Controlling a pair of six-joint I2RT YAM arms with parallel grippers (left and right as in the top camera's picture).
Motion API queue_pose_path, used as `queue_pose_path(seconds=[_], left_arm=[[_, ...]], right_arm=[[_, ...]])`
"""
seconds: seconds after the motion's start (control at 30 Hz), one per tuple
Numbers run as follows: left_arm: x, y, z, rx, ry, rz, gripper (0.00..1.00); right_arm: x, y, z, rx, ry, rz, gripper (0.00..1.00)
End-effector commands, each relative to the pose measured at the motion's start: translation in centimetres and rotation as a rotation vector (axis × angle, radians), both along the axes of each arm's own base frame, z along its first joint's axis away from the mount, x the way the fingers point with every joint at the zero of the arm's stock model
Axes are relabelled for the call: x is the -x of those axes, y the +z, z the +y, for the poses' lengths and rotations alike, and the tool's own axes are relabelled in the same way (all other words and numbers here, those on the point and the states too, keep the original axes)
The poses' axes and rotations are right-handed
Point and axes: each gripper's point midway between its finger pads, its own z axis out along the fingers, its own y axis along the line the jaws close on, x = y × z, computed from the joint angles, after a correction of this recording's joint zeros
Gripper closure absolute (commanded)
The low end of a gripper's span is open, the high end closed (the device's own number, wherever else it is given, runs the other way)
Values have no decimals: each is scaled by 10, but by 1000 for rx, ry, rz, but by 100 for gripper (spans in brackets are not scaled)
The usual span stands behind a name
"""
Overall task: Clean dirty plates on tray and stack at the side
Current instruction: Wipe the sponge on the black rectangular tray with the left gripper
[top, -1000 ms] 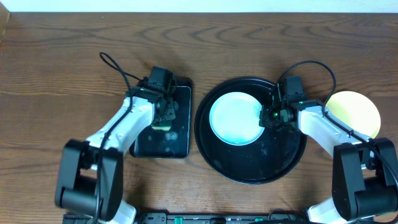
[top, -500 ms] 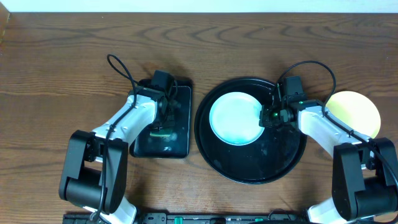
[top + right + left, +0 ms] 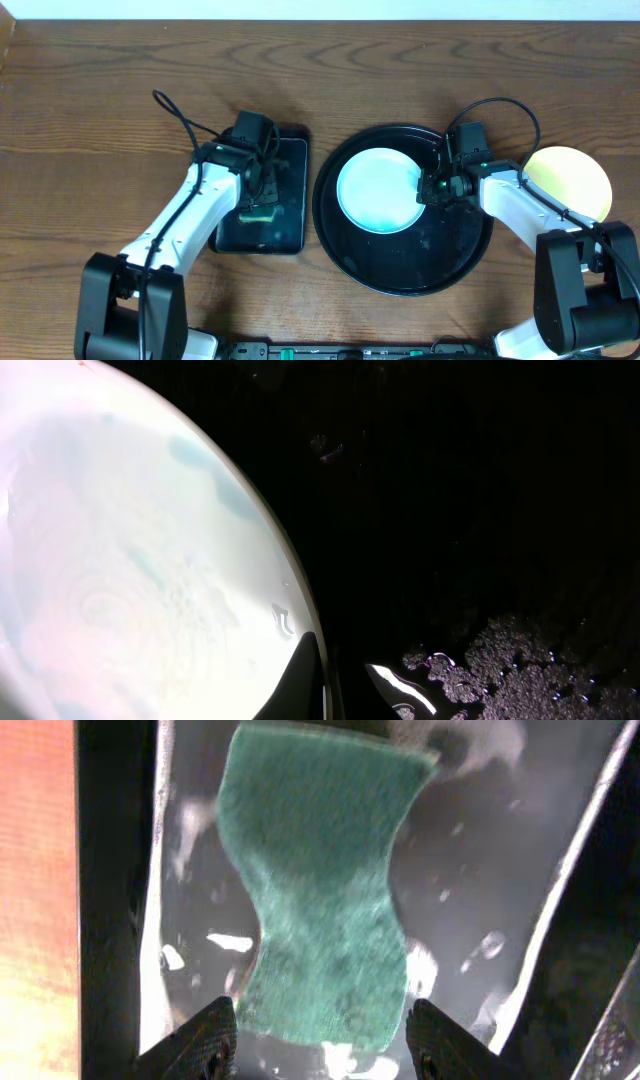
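One plate (image 3: 378, 190), rim between right fingers (image 3: 303, 675)

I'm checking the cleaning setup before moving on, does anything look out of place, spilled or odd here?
Nothing broken or knocked over. The green sponge lies pinched in at its middle in the wet, droplet-speckled rectangular tray. The pale plate in the round black tray shows faint bluish smears, with a wet patch beside it.

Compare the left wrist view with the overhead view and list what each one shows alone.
Left wrist only: water beads around the sponge, which lies below the open left pincer. Overhead only: the round tray holding a white plate, and a yellow plate beside it. Both: the sponge on the small tray.
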Motion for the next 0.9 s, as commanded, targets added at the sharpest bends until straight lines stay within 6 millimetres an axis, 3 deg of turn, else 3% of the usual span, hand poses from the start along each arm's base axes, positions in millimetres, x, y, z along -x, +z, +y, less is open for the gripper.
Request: queue_pose_path(seconds=[0.0,0.2,0.37,0.5,0.6,0.73,0.87], left_arm=[[7,-3,3,0,74,31,43],[15,-18,5,-13,85,74,46],[19,-42,6,-18,100,96,56],[30,-62,9,-32,130,146,71],[33,-72,10,-41,130,171,74],[30,-74,9,-39,129,165,88],[20,-66,6,-28,108,130,92]], right_arm=[[5,-10,-9,60,-16,26,99],[5,-10,-9,60,-16,26,99],[5,-10,-9,60,-16,26,99],[5,-10,-9,60,-16,26,99],[5,-10,-9,60,-16,26,99],[5,-10,-9,60,-16,26,99],[5,-10,-9,60,-16,26,99]])
